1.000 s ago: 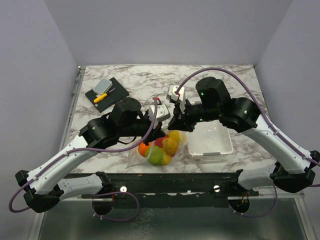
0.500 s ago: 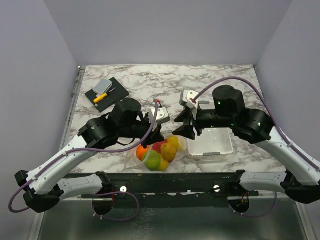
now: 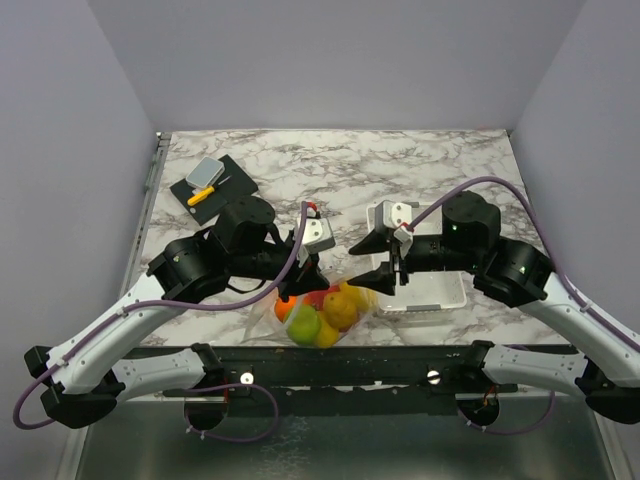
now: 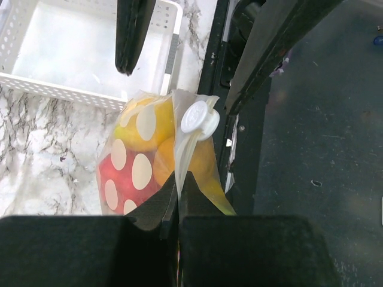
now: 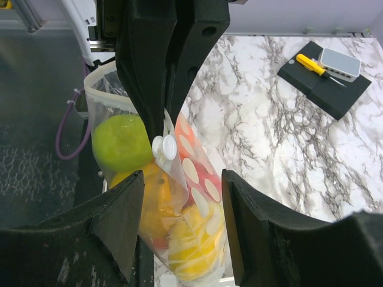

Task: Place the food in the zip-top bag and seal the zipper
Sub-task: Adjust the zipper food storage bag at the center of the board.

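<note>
Top external view, from the left: a black pad [image 3: 215, 180] with a small yellow-handled tool [image 3: 201, 195] lies at the far left of the marble table [image 3: 300, 165]. The left gripper [image 3: 293, 292] is pinched tight on the top edge of the zip-top bag [image 3: 318, 312], which holds the food [image 3: 303, 323] at the table's near edge. The right gripper [image 3: 356, 266] hangs just beside the bag, jaws spread, holding nothing. A white tray [image 3: 432, 292] sits to the right.

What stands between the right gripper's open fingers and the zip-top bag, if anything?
Nothing visible does. The right gripper is open, and the zip-top bag hangs straight ahead of the gap between its fingers. The left gripper is shut on the bag's top edge, just above the white slider.
</note>
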You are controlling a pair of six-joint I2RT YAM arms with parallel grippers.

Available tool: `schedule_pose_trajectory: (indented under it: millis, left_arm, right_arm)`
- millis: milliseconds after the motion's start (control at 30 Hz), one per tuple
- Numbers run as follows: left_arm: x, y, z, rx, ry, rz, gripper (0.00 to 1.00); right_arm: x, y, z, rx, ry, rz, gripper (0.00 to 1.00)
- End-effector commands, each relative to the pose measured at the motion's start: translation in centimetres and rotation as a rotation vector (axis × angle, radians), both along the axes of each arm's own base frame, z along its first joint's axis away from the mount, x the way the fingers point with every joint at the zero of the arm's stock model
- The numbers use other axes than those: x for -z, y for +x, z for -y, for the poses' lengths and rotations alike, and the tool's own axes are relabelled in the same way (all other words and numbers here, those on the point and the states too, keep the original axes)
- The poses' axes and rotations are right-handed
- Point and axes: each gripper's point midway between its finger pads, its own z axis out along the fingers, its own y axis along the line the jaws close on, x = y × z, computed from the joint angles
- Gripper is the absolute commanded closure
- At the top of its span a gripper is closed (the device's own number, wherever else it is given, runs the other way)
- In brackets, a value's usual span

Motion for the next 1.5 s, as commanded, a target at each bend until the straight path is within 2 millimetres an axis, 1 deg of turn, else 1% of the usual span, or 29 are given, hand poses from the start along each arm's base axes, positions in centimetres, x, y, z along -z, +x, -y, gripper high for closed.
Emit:
schedule_pose_trajectory:
  millis: [0, 133, 300, 467, 600, 733, 900, 933, 1033, 1133, 1267, 1433, 1467]
  left_arm:
    - [-2.9, -1.1, 0.1, 0.054, -0.084, 0.036, 1.00]
    - [-3.1, -1.2, 0.2, 0.063, -0.089, 0.039, 1.00]
    - [-3.2, -1.2, 0.2, 0.065, -0.091, 0.041, 1.00]
    - [-3.2, -1.2, 0.2, 0.068, -0.091, 0.043, 1.00]
    - [-3.4, -1.3, 0.1, 0.069, -0.094, 0.047, 1.00]
    - [-3.5, -1.3, 0.1, 0.072, -0.099, 0.052, 1.00]
    - [-3.6, -1.3, 0.2, 0.074, -0.100, 0.052, 1.00]
    - [-3.7, -1.3, 0.2, 0.074, -0.101, 0.053, 1.00]
    - [-3.9, -1.4, 0.1, 0.074, -0.106, 0.057, 1.00]
    - [-4.1, -1.4, 0.1, 0.075, -0.110, 0.058, 1.00]
    - [-4.1, -1.4, 0.2, 0.077, -0.109, 0.053, 1.00]
    - [-4.1, -1.2, 0.3, 0.074, -0.108, 0.057, 1.00]
    - [-4.1, -1.3, 0.3, 0.074, -0.108, 0.055, 1.00]
  right_arm:
    - [-1.1, -1.1, -0.7, -0.068, 0.070, 0.000, 0.40]
    - [-0.7, -1.2, -1.2, -0.079, 0.079, -0.025, 0.42]
    - [-0.1, -1.2, -1.7, -0.097, 0.066, -0.050, 0.47]
    - [-0.1, -1.4, -2.1, -0.113, 0.077, -0.061, 0.58]
    - [0.2, -1.4, -2.3, -0.125, 0.063, -0.077, 0.66]
    - [0.4, -1.5, -2.3, -0.129, 0.060, -0.083, 0.69]
    - [0.3, -1.6, -2.4, -0.137, 0.063, -0.083, 0.79]
    - [0.3, -1.6, -2.4, -0.138, 0.064, -0.084, 0.79]
    - [0.3, -1.5, -2.3, -0.130, 0.067, -0.083, 0.75]
    - [0.3, -1.6, -2.3, -0.129, 0.072, -0.079, 0.75]
    - [0.0, -1.8, -2.3, -0.141, 0.083, -0.077, 0.83]
    - [0.0, -1.9, -2.2, -0.142, 0.082, -0.072, 0.84]
    - [0.0, -1.9, -2.1, -0.143, 0.083, -0.069, 0.86]
